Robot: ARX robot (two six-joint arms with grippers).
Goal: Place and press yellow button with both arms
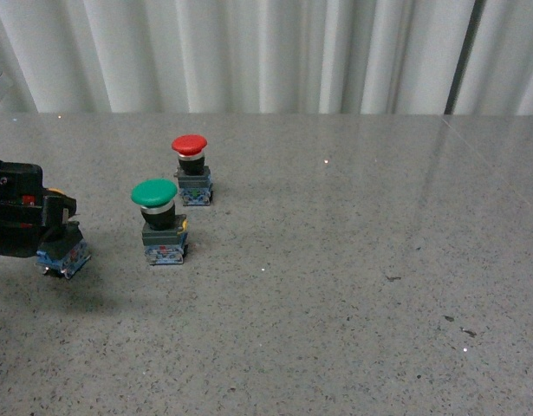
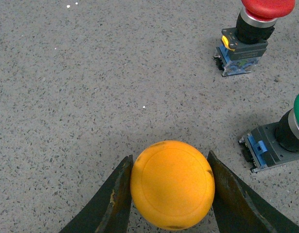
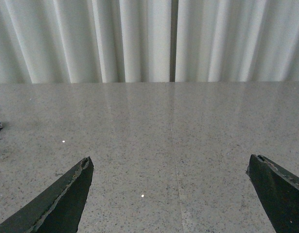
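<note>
The yellow button (image 2: 172,187) is at the far left of the front view, about 9 o'clock from the green button (image 1: 160,221). Its long axis leans slightly off upright, with the cap toward roughly 11 o'clock and the block base toward roughly 5 o'clock. The base seems to hang clear of the table (image 1: 335,286), with a soft shadow under it.

The table is grey speckled stone, glossy enough to mirror the pleated white curtain (image 1: 275,52) that closes off the far side. A few dark flecks lie toward 4 o'clock of the green button. The red button (image 1: 191,169) stands upright at about 1 o'clock from the green one, near it but apart.

From the left wrist the yellow cap reads as a smooth, rounded orange-yellow dome with a faint ring on its face and small dark scuffs at the rim. In the front view the base shows dark with blue parts, and the cap is mostly hidden.

The left end effector (image 2: 169,160) is clamped on the cap – both black fingers (image 2: 117,194) press its sides. The right end effector (image 3: 168,159) is spread wide, holding nothing, above bare table
</note>
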